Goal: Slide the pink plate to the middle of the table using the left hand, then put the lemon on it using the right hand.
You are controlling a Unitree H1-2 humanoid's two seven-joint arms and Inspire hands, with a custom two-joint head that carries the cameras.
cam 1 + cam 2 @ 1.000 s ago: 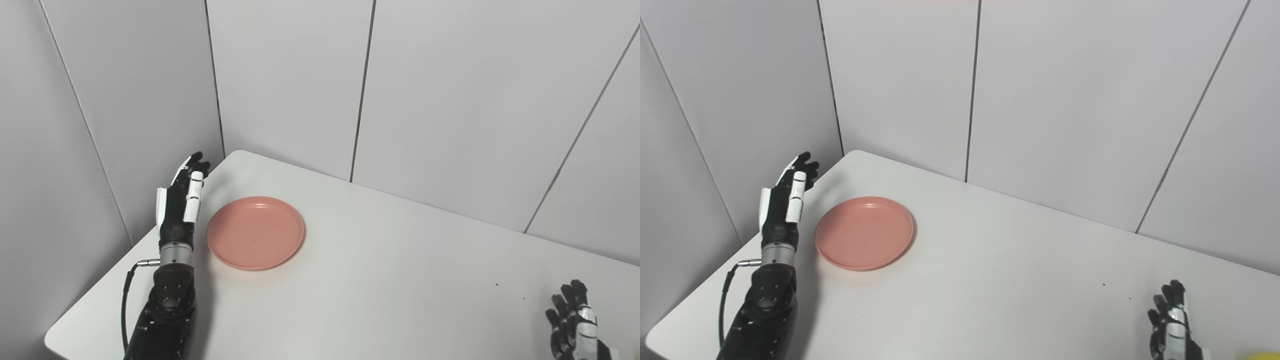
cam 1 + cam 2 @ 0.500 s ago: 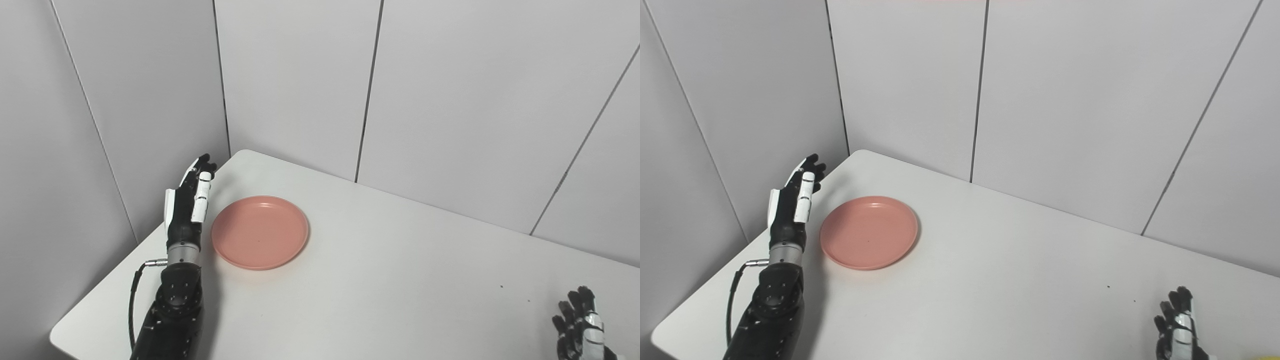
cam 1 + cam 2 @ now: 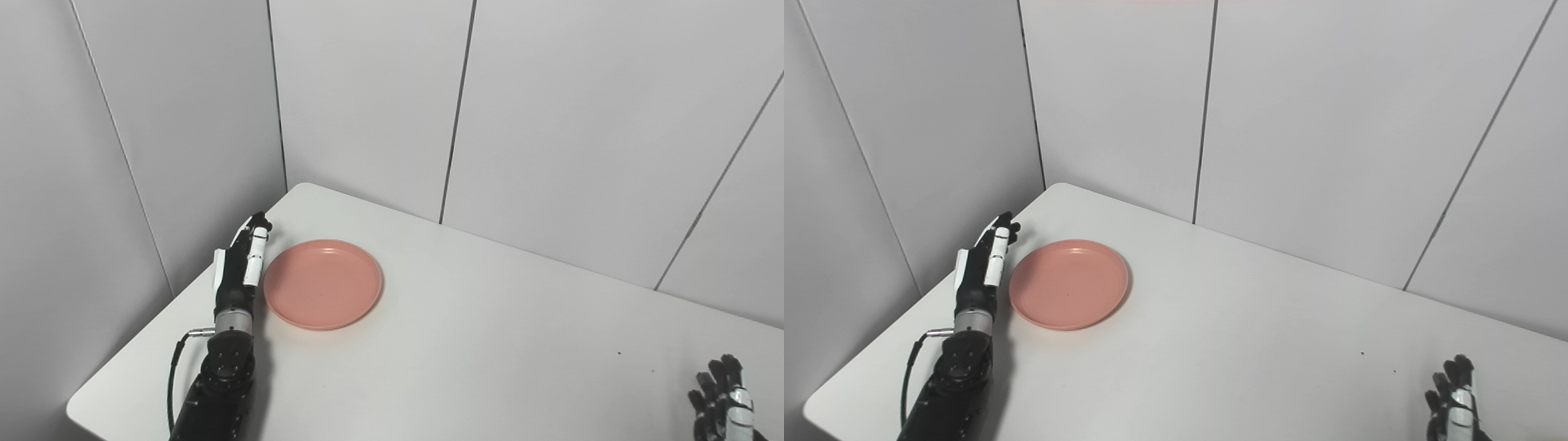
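A pink plate (image 3: 323, 284) lies on the white table (image 3: 465, 343), toward its far left corner. My left hand (image 3: 239, 267) stands edge-on just left of the plate's rim, fingers straight and pointing away, open and holding nothing; I cannot tell if it touches the rim. My right hand (image 3: 723, 407) shows only partly at the bottom right corner, fingers spread and open, over the table's near right area. No lemon is in view.
Grey wall panels (image 3: 367, 104) enclose the table on the left and back. The table's left edge (image 3: 153, 324) runs close beside my left forearm. A few small dark specks (image 3: 618, 353) mark the tabletop at the right.
The camera has shifted, so the whole scene sits further right. My left hand has come lower and closer to the plate's left rim. My right hand has sunk toward the bottom edge.
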